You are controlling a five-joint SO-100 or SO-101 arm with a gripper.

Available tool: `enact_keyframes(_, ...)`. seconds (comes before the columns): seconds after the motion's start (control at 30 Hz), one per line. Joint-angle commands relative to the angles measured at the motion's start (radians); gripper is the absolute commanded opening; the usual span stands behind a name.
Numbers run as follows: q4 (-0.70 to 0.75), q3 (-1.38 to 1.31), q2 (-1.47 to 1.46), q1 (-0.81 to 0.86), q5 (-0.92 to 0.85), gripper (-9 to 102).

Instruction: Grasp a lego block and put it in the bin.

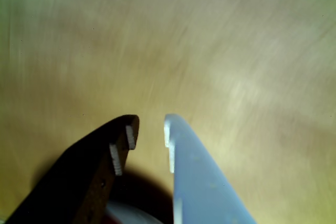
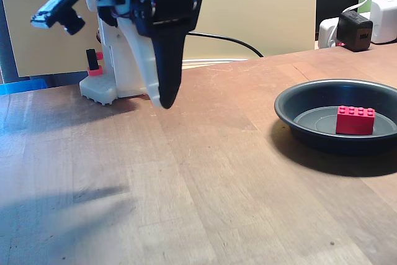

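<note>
Wrist view streaked with motion blur, yellow-green cast over the table; fixed view sharper, evenly lit, soft shadows under the bin and across the left foreground wood.

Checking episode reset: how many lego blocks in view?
1. The lego block sits inside the bin, at the right of the fixed view. None on the table.

No legible text or labels anywhere.
</note>
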Motion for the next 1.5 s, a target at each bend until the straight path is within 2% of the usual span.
enact_keyframes(0.0, -0.117, 0.104, 0.071, 0.061, -0.017, 0)
enact_keyframes(0.17, -0.288, 0.284, 0.160, 0.080, -0.020, 0)
enact_keyframes(0.33, -0.380, 0.399, 0.227, 0.089, -0.005, 0)
enact_keyframes(0.77, -0.425, 0.563, 0.314, 0.242, -0.003, 0)
enact_keyframes(1.07, -0.606, 0.761, 0.449, 0.230, -0.003, 0)
enact_keyframes(1.3, -0.603, 0.850, 0.546, 0.232, -0.002, 0)
enact_keyframes(1.47, -0.614, 0.934, 0.637, 0.212, 0.118, 0)
